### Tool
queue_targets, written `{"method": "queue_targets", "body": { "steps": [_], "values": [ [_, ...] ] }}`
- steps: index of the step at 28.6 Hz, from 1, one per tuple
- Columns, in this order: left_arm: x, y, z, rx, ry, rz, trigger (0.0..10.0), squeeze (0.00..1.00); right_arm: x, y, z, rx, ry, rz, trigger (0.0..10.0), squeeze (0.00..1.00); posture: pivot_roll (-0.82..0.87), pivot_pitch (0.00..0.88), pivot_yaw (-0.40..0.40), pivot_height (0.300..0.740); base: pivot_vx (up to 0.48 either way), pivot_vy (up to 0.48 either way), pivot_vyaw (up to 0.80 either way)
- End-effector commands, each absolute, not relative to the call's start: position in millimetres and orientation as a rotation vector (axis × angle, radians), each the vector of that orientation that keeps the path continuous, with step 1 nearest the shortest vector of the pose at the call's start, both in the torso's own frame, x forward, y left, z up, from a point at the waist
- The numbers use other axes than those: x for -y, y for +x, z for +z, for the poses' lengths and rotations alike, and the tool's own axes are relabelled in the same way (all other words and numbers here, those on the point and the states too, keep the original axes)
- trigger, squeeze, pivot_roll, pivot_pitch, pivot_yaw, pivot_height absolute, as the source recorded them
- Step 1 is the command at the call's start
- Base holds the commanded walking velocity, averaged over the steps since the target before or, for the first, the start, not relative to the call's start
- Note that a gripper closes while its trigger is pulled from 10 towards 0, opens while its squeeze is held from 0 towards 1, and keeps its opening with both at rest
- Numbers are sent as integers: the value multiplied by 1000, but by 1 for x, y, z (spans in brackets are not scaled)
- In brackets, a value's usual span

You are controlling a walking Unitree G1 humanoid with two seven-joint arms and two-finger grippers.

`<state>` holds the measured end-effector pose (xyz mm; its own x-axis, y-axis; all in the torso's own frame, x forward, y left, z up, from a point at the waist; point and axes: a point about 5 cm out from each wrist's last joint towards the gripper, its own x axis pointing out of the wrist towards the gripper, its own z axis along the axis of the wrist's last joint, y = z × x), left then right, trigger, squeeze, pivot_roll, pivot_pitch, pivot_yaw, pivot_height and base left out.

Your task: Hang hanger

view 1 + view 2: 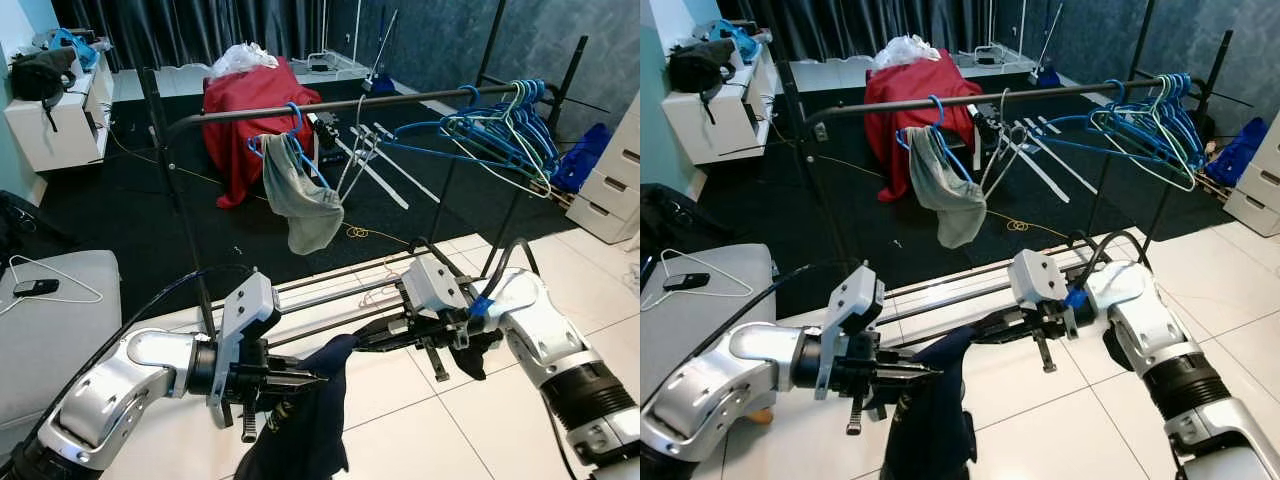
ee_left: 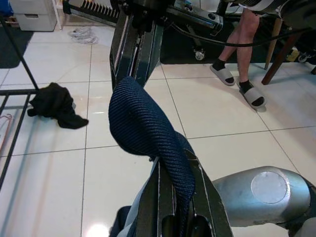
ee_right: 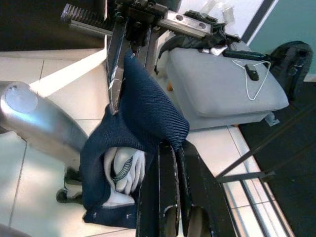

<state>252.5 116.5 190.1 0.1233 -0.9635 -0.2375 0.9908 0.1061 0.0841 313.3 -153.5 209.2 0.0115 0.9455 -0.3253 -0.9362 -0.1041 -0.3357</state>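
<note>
1. My left gripper [image 1: 305,381] is pinched closed on a navy cloth [image 1: 310,420], in front of and below the rack [image 1: 330,105].
2. My right gripper [image 1: 375,338] is clamped on the same cloth's upper fold, nearer the rack.
3. The cloth's lower end is cut off; I cannot tell if a hanger is inside it.
4. A blue hanger [image 1: 290,140] carrying a grey garment [image 1: 300,200] hangs mid-rack; more blue hangers [image 1: 500,125] bunch at its right end.
5. A white hanger [image 1: 55,285] lies on a grey seat [image 1: 50,340], left of the rack.
</note>
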Motion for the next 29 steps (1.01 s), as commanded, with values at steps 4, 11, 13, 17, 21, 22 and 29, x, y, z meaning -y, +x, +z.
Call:
{"method": "queue_targets", "body": {
  "steps": [4,11,13,17,21,22,29],
  "values": [
    [-102,241,193,-96,206,-1558,0,0,173,325,232,94,-422,1381,10000,655,-111,31,-15,740,0,0,0],
    [-98,244,202,-12,114,-1546,0,0,163,323,233,146,-360,1368,10000,0,-108,26,-17,740,0,0,0],
    [-98,245,204,2,89,-1543,0,0,162,320,229,136,-327,1367,10000,0,-108,26,-17,740,0,0,0],
    [-103,246,216,98,-21,-1557,0,0,171,320,207,54,-284,1235,10000,0,-115,34,-25,740,0,0,0],
    [-108,242,217,150,137,-1614,0,0,203,334,161,-55,-215,740,10000,0,-111,40,-15,740,0,0,0],
    [-108,241,213,138,218,-1627,0,0,211,334,148,-80,-197,611,10000,0,-110,43,-11,740,0,0,0],
    [-102,249,214,214,446,-1617,0,0,222,313,95,-224,-88,258,10000,0,-118,49,-3,740,0,0,0]
  ]
}}
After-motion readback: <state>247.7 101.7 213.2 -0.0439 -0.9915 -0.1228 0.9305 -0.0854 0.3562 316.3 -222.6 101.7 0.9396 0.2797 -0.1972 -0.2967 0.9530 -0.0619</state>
